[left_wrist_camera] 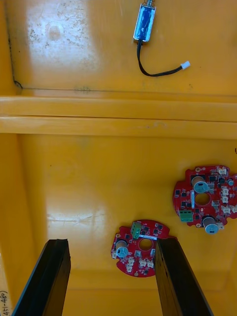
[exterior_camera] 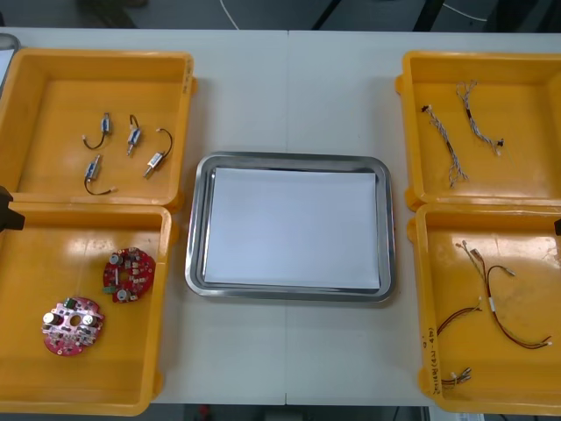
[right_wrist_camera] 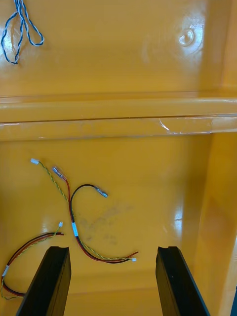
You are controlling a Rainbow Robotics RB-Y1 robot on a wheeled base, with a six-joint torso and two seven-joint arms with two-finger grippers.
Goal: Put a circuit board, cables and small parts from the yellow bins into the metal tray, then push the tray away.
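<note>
Red circuit board (left_wrist_camera: pixel 139 248) — just below left gripper (left_wrist_camera: pixel 111 243).

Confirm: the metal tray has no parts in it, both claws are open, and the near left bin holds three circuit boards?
Two, not three: the front view shows two round red circuit boards in that yellow bin. The metal tray has no parts; left claw and right claw are open.

The metal tray (exterior_camera: pixel 289 160) (white inside) is centred between the yellow bins (exterior_camera: pixel 53 114); two round red circuit boards (exterior_camera: pixel 129 274) are laid flat near left; four small metal parts (exterior_camera: pixel 133 138) far left; blue-and-white cables (exterior_camera: pixel 452 160) far right; red-and-yellow cables (exterior_camera: pixel 493 305) near right.
</note>
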